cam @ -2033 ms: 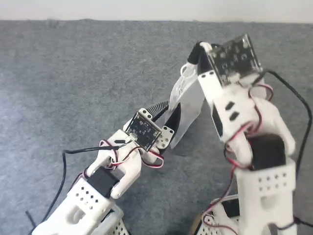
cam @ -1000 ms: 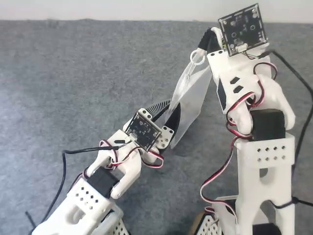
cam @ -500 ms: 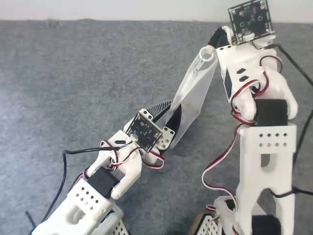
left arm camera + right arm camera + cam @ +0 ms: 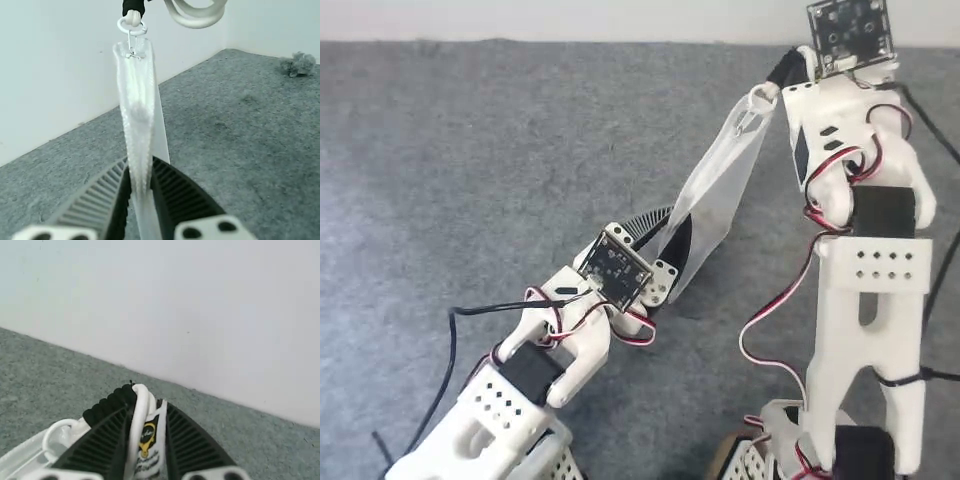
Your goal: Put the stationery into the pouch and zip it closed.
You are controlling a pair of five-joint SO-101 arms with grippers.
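Note:
A translucent white pouch (image 4: pixel 715 195) hangs stretched in the air between my two arms. My left gripper (image 4: pixel 665 245) is shut on its lower end, and in the left wrist view the black ribbed fingers (image 4: pixel 172 192) pinch the pouch (image 4: pixel 139 110) from both sides. My right gripper (image 4: pixel 782 78) is shut on the zipper pull loop (image 4: pixel 758 100) at the pouch's raised upper end, far right. The right wrist view has the white pull cord (image 4: pixel 139 415) and a small tag clamped between the fingers (image 4: pixel 187 442). Whether any stationery lies inside the pouch cannot be made out.
Grey carpet (image 4: pixel 470 170) covers the table, with a white wall along its far edge (image 4: pixel 570 25). A small grey fluff ball (image 4: pixel 297 64) lies on the carpet in the left wrist view. Black cables trail beside both arm bases.
My right arm has swung to the far right with the zipper pull, stretching the pouch longer and tauter. The left arm has stayed put, holding the lower end.

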